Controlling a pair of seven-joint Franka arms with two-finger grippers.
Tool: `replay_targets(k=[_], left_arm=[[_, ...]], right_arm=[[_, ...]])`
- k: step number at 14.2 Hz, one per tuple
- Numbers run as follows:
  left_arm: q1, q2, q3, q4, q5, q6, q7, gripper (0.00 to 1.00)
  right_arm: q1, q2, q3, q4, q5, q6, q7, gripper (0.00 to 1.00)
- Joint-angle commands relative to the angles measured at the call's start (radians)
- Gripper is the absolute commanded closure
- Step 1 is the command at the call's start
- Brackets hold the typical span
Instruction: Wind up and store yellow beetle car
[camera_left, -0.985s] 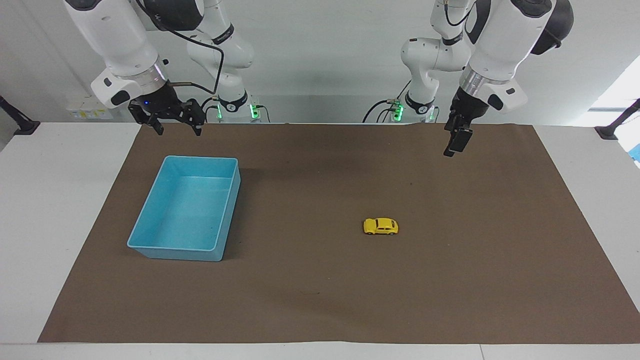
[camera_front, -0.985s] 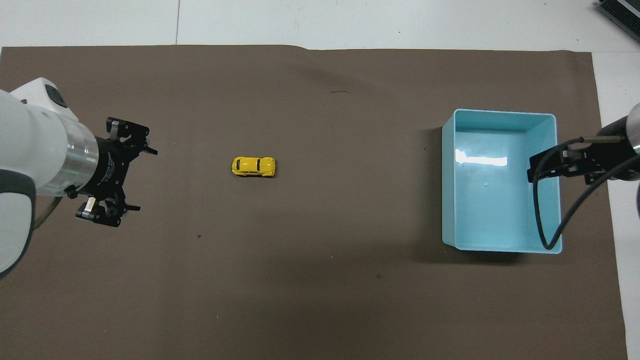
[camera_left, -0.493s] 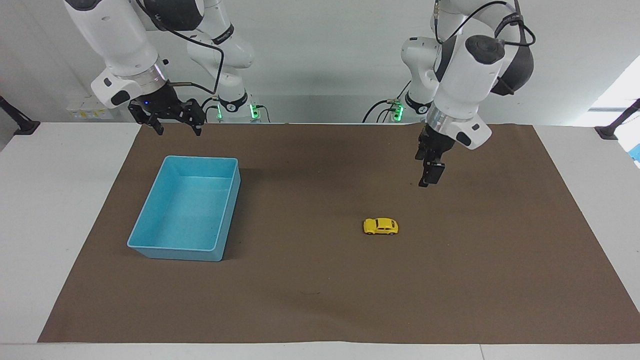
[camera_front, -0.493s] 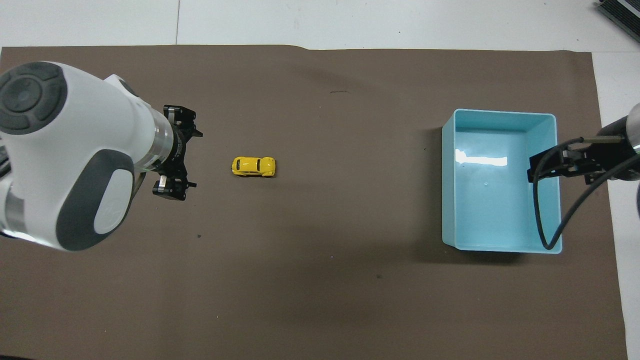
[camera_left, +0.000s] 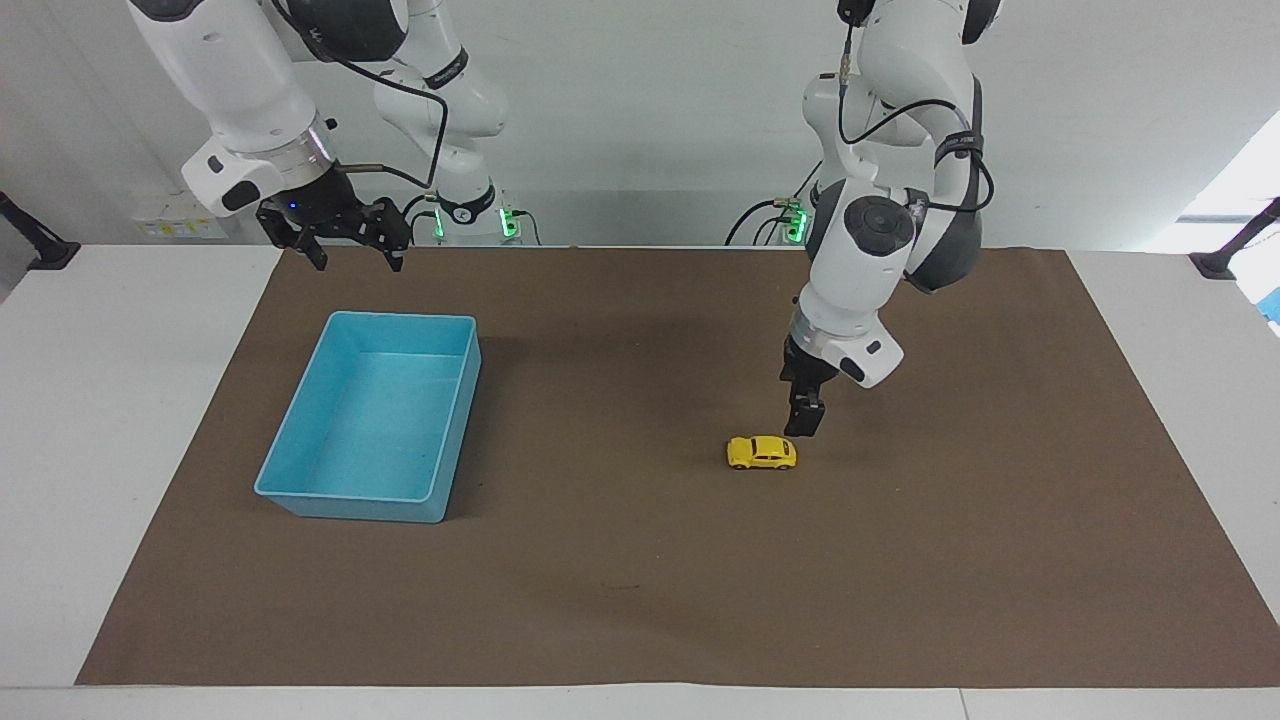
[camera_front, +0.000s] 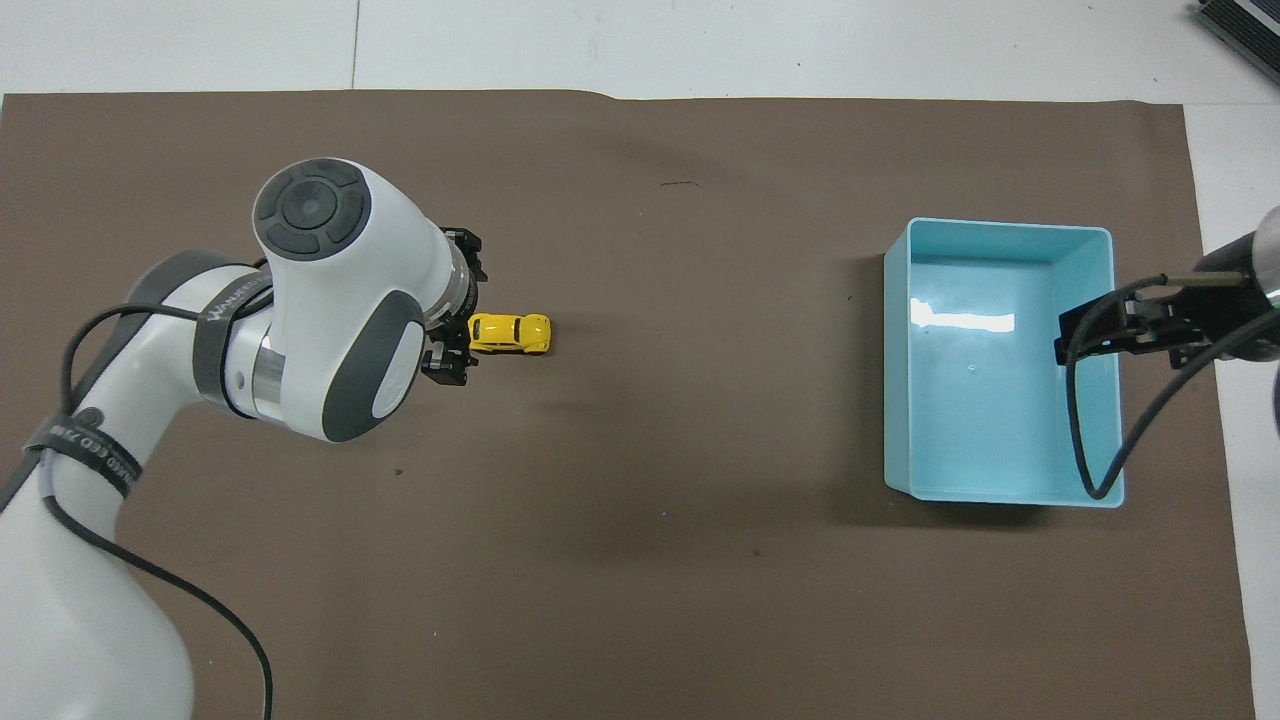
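The left gripper (camera_left: 804, 420) hangs just above one end of the yellow car (camera_left: 762, 453), its fingers spread and holding nothing; the car sits on its wheels on the brown mat (camera_left: 640, 580), just below and slightly to the tray side of the fingertips. In the overhead view the two fingers straddle the line of the car's end, so the step in hand looks like the approach to a grasp. To do it well, the gripper likely needs to shift a touch along the car toward its middle, so that the fingers come down on both flanks rather than over the tail. The descent should be slow and straight, since a small car on wheels will probably roll off at a glancing touch. The fingers should close on the body, above the wheels, so that the wheels stay free to turn for the pull-back winding. The right gripper (camera_left: 340, 236) waits with open fingers over the blue tray (camera_left: 300, 440), well apart from the car.
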Motion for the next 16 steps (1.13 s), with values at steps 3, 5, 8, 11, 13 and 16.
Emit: replay_targets(k=[3, 5, 8, 11, 13, 16], left_arm=[[-0.023, 0.052, 0.016, 0.006, 0.011, 0.055, -0.009, 0.0], [-0.021, 0.075, 0.013, 0.004, 0.009, 0.079, -0.013, 0.0], [-0.015, 0.118, 0.016, 0.001, 0.005, 0.125, -0.013, 0.0], [-0.009, 0.126, 0.016, 0.001, 0.003, 0.128, -0.012, 0.0], [-0.012, 0.127, 0.013, -0.005, 0.003, 0.15, -0.015, 0.0], [-0.014, 0.126, 0.013, -0.022, 0.002, 0.158, -0.003, 0.42]], right_arm=[[-0.008, -0.011, 0.002, -0.003, 0.017, -0.007, -0.024, 0.0], [-0.008, -0.011, 0.002, -0.003, 0.017, -0.007, -0.024, 0.0], [-0.008, -0.011, 0.002, -0.003, 0.017, -0.007, -0.024, 0.0], [-0.008, -0.011, 0.002, -0.003, 0.017, -0.007, -0.024, 0.0], [-0.008, -0.011, 0.002, -0.003, 0.017, -0.007, -0.024, 0.0], [-0.008, -0.011, 0.002, -0.003, 0.017, -0.007, -0.024, 0.0]])
